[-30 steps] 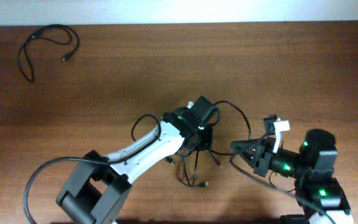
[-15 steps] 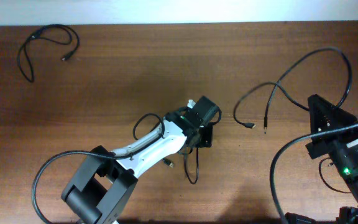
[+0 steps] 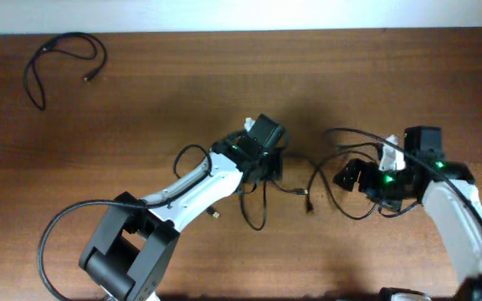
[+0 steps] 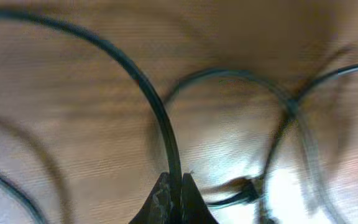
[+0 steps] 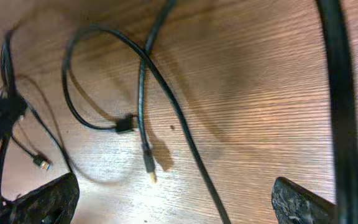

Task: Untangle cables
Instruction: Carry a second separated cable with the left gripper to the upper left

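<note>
Black left gripper [image 4: 171, 198]: pinched together on the held cable [image 4: 157, 106], at mid-worktop.
Held cable: curves up off the tips, then drops into a loop toward the near edge; a small plug lies just left of the loop.
Right gripper [image 5: 169, 202]: fingers spread wide, gripping nothing, low over the second cable [image 5: 125, 124].
Second cable: loose curves on the wood between the two grippers, two plug ends close together.
Third cable [image 3: 61, 52]: looped alone at the far left corner, well apart.
Worktop [image 3: 182, 92]: brown wood grain.
</note>
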Controlling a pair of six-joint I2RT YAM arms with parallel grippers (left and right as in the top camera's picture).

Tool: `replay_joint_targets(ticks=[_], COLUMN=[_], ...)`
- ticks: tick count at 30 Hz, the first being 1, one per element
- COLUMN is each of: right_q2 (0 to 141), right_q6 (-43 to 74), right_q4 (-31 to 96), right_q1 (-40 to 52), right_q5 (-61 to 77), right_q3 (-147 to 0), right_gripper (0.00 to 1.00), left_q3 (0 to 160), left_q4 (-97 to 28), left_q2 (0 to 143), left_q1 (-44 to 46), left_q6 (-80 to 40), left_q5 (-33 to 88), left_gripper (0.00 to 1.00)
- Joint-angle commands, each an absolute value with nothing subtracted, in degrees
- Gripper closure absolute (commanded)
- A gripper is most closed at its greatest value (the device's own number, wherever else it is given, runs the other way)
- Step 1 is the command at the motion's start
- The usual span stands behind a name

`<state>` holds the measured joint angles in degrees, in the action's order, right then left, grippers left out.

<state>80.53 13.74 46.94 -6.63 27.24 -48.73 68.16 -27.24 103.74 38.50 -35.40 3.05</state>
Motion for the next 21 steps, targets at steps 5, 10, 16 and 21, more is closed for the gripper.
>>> replay_joint_targets(ticks=[5, 10, 16, 21], right_q2=[84.27, 84.27, 84.27, 84.27], right_q6=[13.74, 13.74, 13.76, 13.76], right_q4=[48.01, 48.01, 47.59, 47.59], right_q1=[-6.28, -6.28, -6.28, -6.28], right_q5=[24.51, 23.27, 23.29, 23.27], right_q3=[-48.80, -48.80, -48.80, -48.80], right_gripper=[0.02, 0.02, 0.02, 0.02], left_q3=[69.30, 69.87, 69.87, 69.89], left_q4=[-0.73, -6.66, -18.90, -19.53], left_q2=[103.70, 92.71, 84.64, 72.62], left_q1=[44.66, 37.82, 31.75, 23.35], left_q6=[-13.15, -9.63, -7.60, -6.02], left_q5=[4.75, 4.40, -2.55, -7.99], left_gripper=[1.00, 1.00, 1.00, 1.00])
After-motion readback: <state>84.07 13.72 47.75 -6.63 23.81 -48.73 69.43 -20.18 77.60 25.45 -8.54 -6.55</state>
